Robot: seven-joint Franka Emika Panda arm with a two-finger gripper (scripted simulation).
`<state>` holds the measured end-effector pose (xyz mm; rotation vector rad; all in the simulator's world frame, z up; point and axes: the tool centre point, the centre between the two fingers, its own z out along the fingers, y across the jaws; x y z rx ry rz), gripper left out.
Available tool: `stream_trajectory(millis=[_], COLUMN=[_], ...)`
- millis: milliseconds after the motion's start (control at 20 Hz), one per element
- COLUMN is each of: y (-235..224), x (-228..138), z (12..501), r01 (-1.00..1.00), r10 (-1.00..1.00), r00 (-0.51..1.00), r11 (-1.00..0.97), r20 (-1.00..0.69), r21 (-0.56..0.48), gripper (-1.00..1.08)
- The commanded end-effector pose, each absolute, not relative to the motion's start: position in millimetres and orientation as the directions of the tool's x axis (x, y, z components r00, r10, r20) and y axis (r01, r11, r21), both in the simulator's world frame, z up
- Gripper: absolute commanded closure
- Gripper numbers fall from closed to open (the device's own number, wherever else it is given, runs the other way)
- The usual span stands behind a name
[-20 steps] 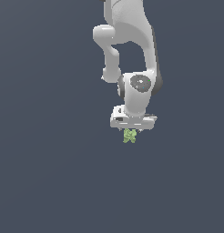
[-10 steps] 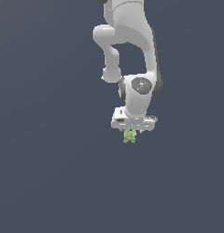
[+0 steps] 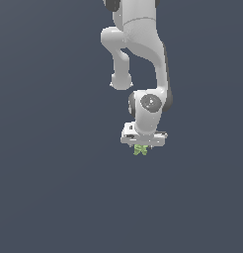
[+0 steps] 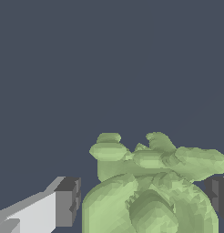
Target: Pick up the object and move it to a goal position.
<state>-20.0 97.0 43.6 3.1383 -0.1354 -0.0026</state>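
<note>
Exterior view: small light-green lumpy object (image 3: 140, 149) under white arm's wrist, flanked by dark-padded fingers (image 4: 68, 201); grip contact impossible to tell.

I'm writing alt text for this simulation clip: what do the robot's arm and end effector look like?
The arm is glossy white with rounded, tubular links, dark bands at some joints, and a grey circular cap on the wrist joint. The end effector is a flat white block. In the wrist view its fingers are white and boxy with dark grey pads. No cables or markings show.
</note>
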Motion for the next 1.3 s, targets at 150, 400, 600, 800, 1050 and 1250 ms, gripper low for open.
stream_trajectory(millis=[150, 400, 600, 800, 1050, 1250], y=[97.2, 97.2, 97.2, 98.1, 100.6, 103.7], x=[-19.0, -19.0, -19.0, -17.6, -13.4, -8.1], z=[41.4, 41.4, 41.8, 49.6, 73.4, 102.9], r01=[-0.086, -0.086, -0.086, -0.086, -0.086, -0.086], r10=[-0.086, -0.086, -0.086, -0.086, -0.086, -0.086], r00=[0.996, 0.996, 0.996, 0.996, 0.996, 0.996], r11=[-0.996, -0.996, -0.996, -0.996, -0.996, -0.996], r20=[0.000, 0.000, 0.000, 0.000, 0.000, 0.000], r21=[0.000, 0.000, 0.000, 0.000, 0.000, 0.000], gripper=[1.08, 1.08, 1.08, 1.08, 1.08, 1.08])
